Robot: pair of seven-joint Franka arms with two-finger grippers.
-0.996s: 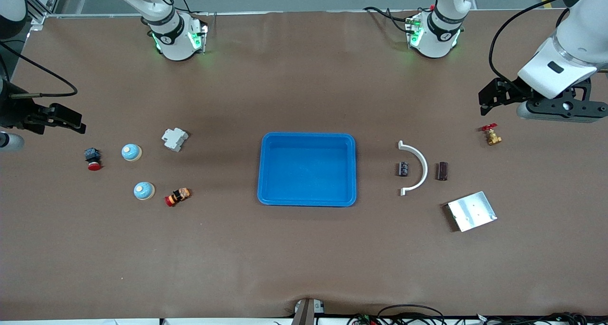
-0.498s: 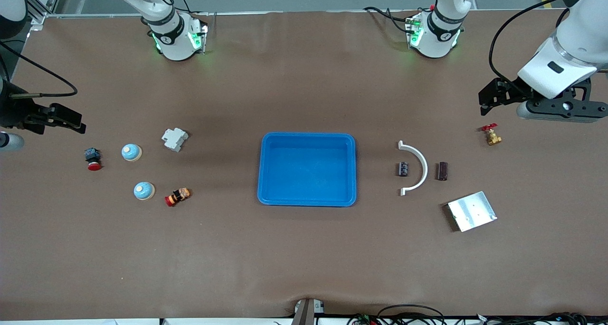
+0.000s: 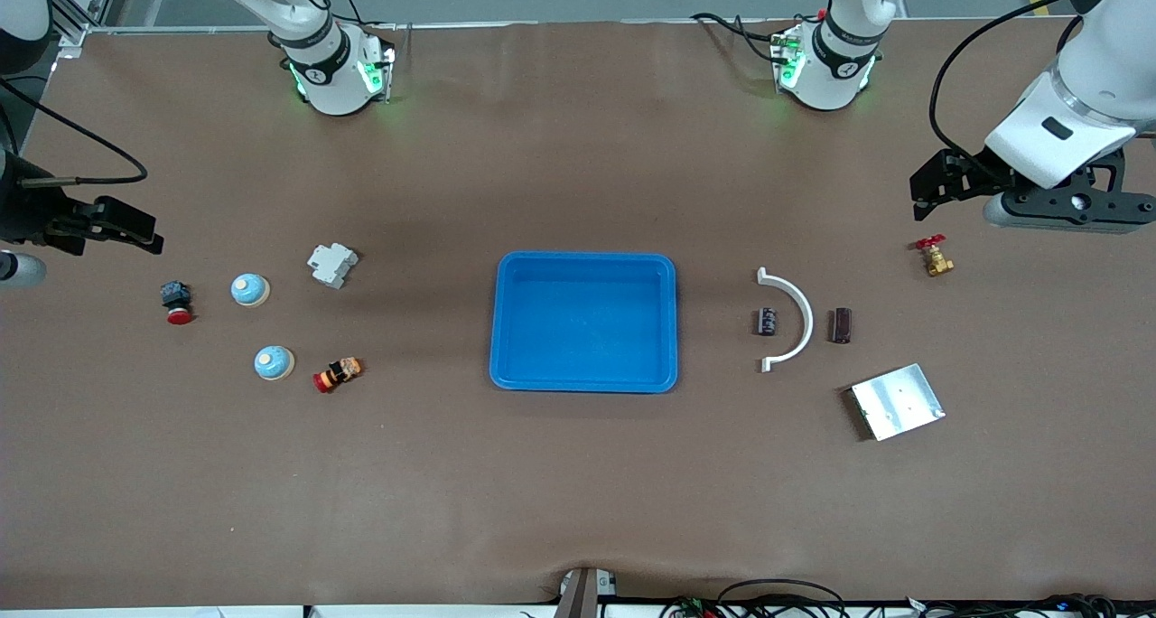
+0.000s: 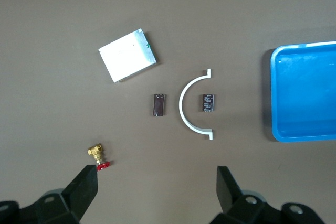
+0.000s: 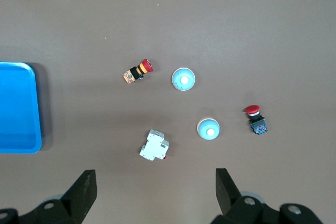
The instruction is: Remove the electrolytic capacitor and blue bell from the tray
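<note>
A black cylindrical capacitor (image 3: 768, 321) lies inside a white curved piece (image 3: 795, 319); it also shows in the left wrist view (image 4: 207, 102). A dark brown capacitor (image 3: 842, 325) (image 4: 158, 105) lies just outside the curve. Two blue bells (image 3: 249, 290) (image 3: 273, 363) stand toward the right arm's end; the right wrist view shows them too (image 5: 208, 129) (image 5: 184, 79). My left gripper (image 3: 923, 193) (image 4: 156, 192) is open and empty, up near a brass valve (image 3: 936, 258). My right gripper (image 3: 149, 234) (image 5: 156, 192) is open and empty, up near the bells.
An empty blue tray (image 3: 585, 386) sits mid-table. A metal plate (image 3: 898, 401) lies nearer the front camera than the capacitors. A white breaker (image 3: 332, 264), a red push button (image 3: 176, 302) and an orange-and-red button (image 3: 338, 374) lie round the bells.
</note>
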